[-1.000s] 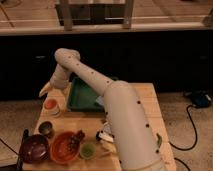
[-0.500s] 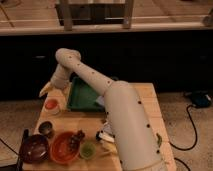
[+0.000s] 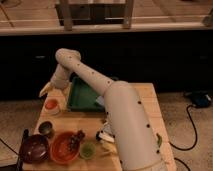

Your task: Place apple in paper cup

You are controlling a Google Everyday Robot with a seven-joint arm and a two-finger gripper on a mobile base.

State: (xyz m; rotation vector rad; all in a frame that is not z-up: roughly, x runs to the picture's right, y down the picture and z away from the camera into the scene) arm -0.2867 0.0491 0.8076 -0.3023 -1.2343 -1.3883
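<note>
Gripper: the gripper (image 3: 45, 90) is at the far left end of the long pale arm (image 3: 95, 82). It hangs over the back left corner of the wooden table (image 3: 147, 102).
Gripper state: it is spread apart. Nothing shows in its grip.
Apple: the apple (image 3: 51, 103) is just below the gripper and a little to its right. It does not touch the gripper. It sits in the mouth of the paper cup, with its round red-orange top showing.
Paper cup: the paper cup (image 3: 52, 110) stands upright on the table right under the apple, near the gripper.
Green tray: the green tray (image 3: 82, 100) lies flat on the table to the right of the gripper, just beside the paper cup. The arm passes over its back edge.
Grey cup: the small dark grey cup (image 3: 46, 128) stands below the gripper, closer to the front of the table than the paper cup.
Purple bowl: the dark purple bowl (image 3: 34, 149) is far below the gripper, at the front left corner of the table.
Orange bowl: the big orange bowl (image 3: 60, 150) is just right of the purple bowl, well apart from the gripper. Something dark lies in it; what it is, is unclear.
Green cup: the small green cup (image 3: 87, 149) stands just right of the orange bowl, far from the gripper and close to the thick part of the arm.
</note>
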